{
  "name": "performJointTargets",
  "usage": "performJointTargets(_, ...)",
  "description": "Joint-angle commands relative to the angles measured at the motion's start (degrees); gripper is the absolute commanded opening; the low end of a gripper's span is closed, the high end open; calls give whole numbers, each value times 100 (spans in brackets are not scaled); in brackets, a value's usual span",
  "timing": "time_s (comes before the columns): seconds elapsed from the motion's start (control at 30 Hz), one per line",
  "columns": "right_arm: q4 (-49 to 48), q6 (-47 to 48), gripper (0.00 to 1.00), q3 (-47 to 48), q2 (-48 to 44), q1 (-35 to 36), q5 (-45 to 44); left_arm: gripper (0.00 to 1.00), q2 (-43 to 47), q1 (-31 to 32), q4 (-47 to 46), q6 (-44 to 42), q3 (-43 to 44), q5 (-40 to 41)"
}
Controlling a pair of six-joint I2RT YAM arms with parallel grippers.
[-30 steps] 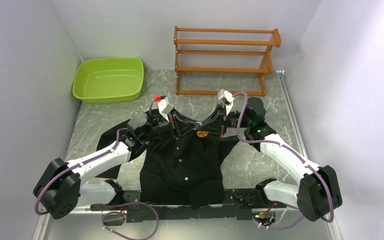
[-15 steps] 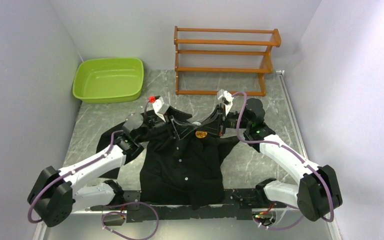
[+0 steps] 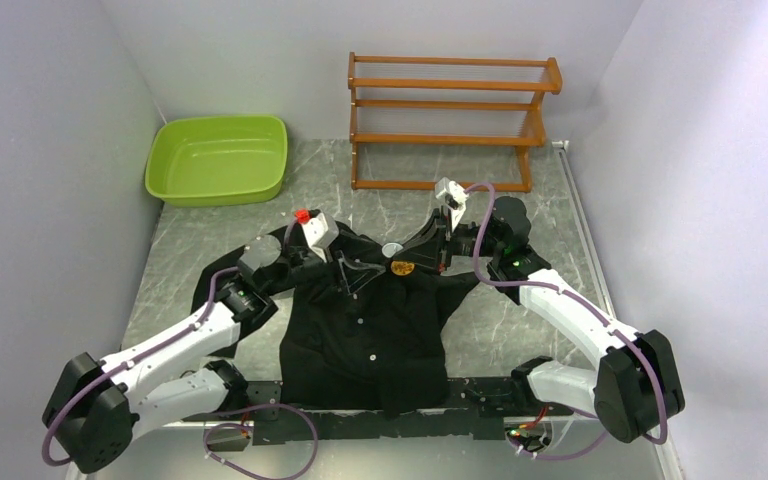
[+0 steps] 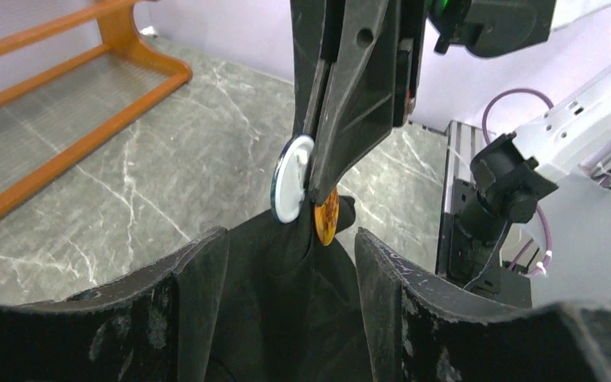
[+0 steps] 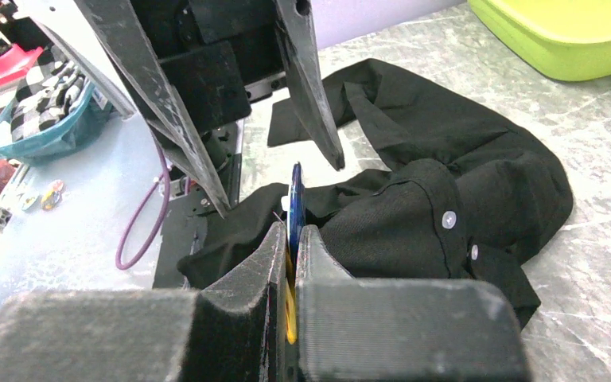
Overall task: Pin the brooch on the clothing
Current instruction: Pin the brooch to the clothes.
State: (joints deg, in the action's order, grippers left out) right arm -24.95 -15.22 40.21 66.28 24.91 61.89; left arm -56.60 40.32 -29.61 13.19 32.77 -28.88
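The clothing (image 3: 365, 330) is a black button-up shirt lying flat on the table, collar toward the back. The brooch (image 3: 401, 267), a small orange disc, is held in the air above the shirt. My right gripper (image 3: 415, 260) is shut on it. In the right wrist view the orange disc (image 5: 289, 318) and a blue-rimmed round part (image 5: 295, 199) are squeezed between the right gripper (image 5: 293, 232) fingers. From the left wrist, the brooch (image 4: 327, 219) and a white disc (image 4: 293, 179) sit on either side of my right gripper's dark fingertip. My left gripper (image 4: 286, 239) stands open in the air facing the discs, touching nothing.
A green basin (image 3: 218, 158) stands at the back left and a wooden rack (image 3: 450, 120) at the back centre. Grey walls close in both sides. A shirt sleeve (image 3: 215, 290) trails left under my left arm.
My left gripper has opened, let go of the discs and drawn back to the left. The right gripper stays shut on the brooch in the same place.
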Motion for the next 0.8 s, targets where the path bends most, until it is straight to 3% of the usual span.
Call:
performJointTargets(0.0,-308,31,0,19,-149,7,130,64,-301,-41,-29,-345,164,-283)
performJointTargets(0.23,-192,94,0,59,-186,7,148,61,-771,-174,-529,-229,411,-769)
performJointTargets(0.77,-179,71,0,74,-236,14,224,59,-923,-495,-975,-12,665,-1421)
